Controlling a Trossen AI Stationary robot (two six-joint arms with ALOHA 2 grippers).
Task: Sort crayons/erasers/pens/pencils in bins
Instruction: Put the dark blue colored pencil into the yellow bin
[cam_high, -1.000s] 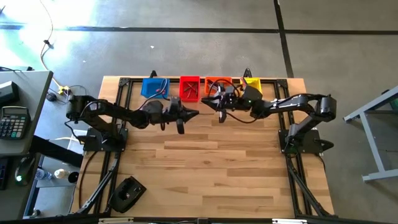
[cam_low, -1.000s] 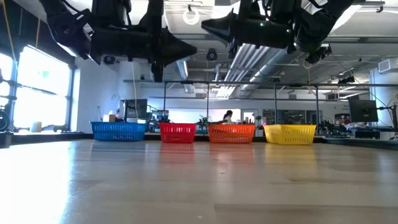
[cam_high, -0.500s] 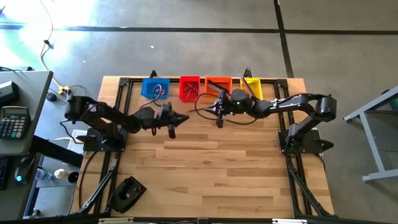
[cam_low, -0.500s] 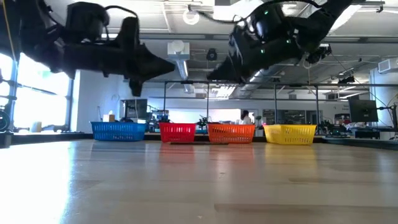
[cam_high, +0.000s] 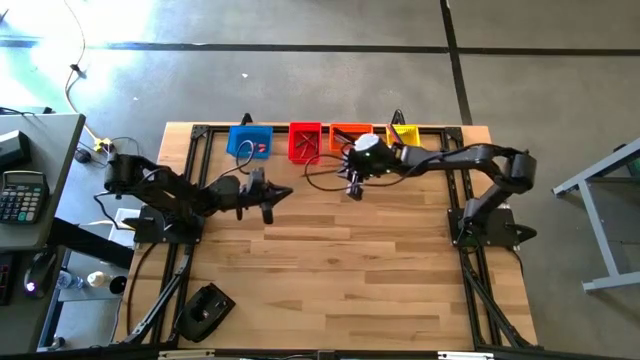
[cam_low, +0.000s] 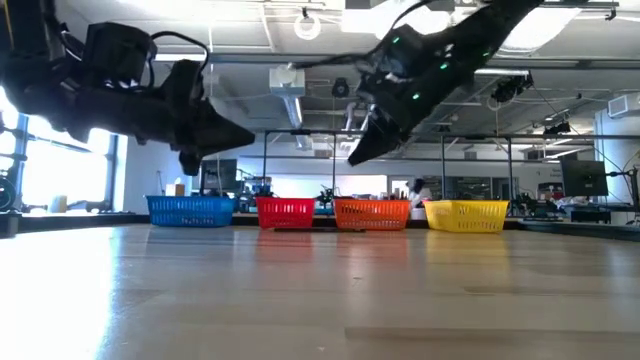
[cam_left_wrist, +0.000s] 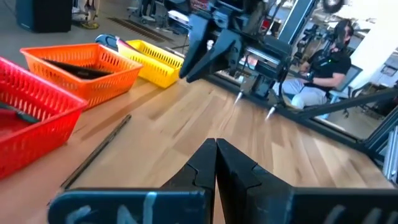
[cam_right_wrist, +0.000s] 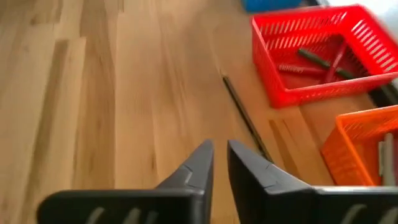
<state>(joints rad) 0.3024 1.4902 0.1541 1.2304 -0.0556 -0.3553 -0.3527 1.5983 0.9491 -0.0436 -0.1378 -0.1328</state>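
Seen from above, four bins line the table's far edge: blue bin (cam_high: 249, 141), red bin (cam_high: 304, 141), orange bin (cam_high: 349, 134) and yellow bin (cam_high: 405, 132), left to right. Small pink-red erasers (cam_high: 260, 147) lie in the blue bin. Near its front, the left gripper (cam_high: 277, 192) hangs above bare wood, while the right gripper (cam_high: 350, 182) hangs just in front of the red and orange bins.

At table height, both arms hang clear of the table (cam_low: 320, 290); the left gripper (cam_low: 240, 137) sits above the blue bin (cam_low: 192, 210), the right gripper (cam_low: 358, 155) above the orange bin (cam_low: 372, 213), with the yellow bin (cam_low: 466, 214) beyond.

Past the left wrist, that gripper (cam_left_wrist: 216, 149) has its fingers pressed together, empty, and a thin dark stick (cam_left_wrist: 96, 151) lies on the wood beside the red bin (cam_left_wrist: 31, 118). A seated person (cam_left_wrist: 320, 71) shows in the background.

Past the right wrist, that gripper (cam_right_wrist: 219, 155) shows its tips a narrow slit apart, empty, pointing toward the dark stick (cam_right_wrist: 244, 118) beside the red bin (cam_right_wrist: 317, 53).
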